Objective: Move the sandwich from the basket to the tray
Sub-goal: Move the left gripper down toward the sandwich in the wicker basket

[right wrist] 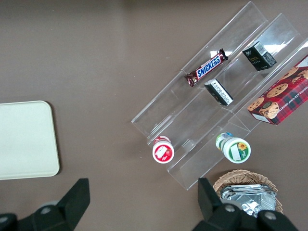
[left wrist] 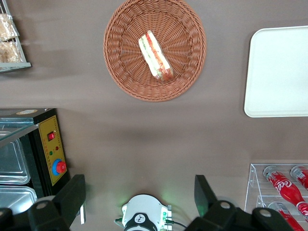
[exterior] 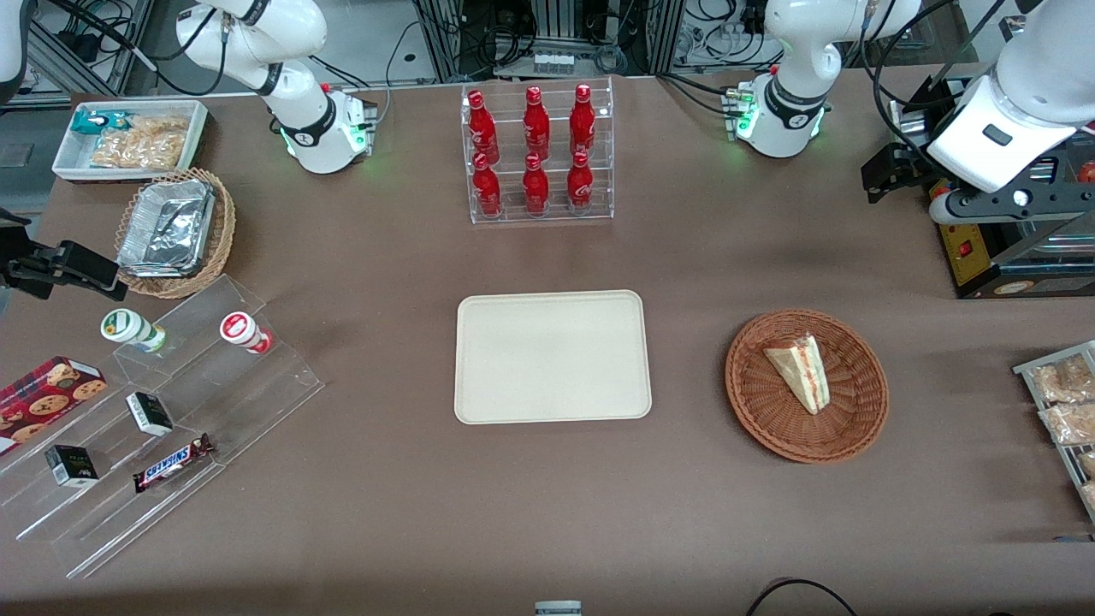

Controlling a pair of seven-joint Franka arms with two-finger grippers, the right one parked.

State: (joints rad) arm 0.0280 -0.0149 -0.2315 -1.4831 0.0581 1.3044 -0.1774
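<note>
The wrapped triangular sandwich (exterior: 800, 370) (left wrist: 155, 55) lies inside the round reddish-brown wicker basket (exterior: 864, 428) (left wrist: 120, 72), its red and green filling edge showing. Beside the basket, toward the parked arm's end of the table, the cream rectangular tray (exterior: 552, 355) (left wrist: 279, 72) sits with nothing on it. My gripper (left wrist: 138, 195) hangs high above the table near the working arm's base, farther from the front camera than the basket and well apart from it. Its black fingers (left wrist: 72, 197) stand wide open with nothing between them.
A clear rack of red bottles (exterior: 537, 154) stands farther back than the tray. A black appliance (exterior: 984, 257) sits under the working arm, and a rack of bagged snacks (exterior: 1061, 402) is at that table end. Acrylic steps with snacks (exterior: 171, 411) sit toward the parked arm.
</note>
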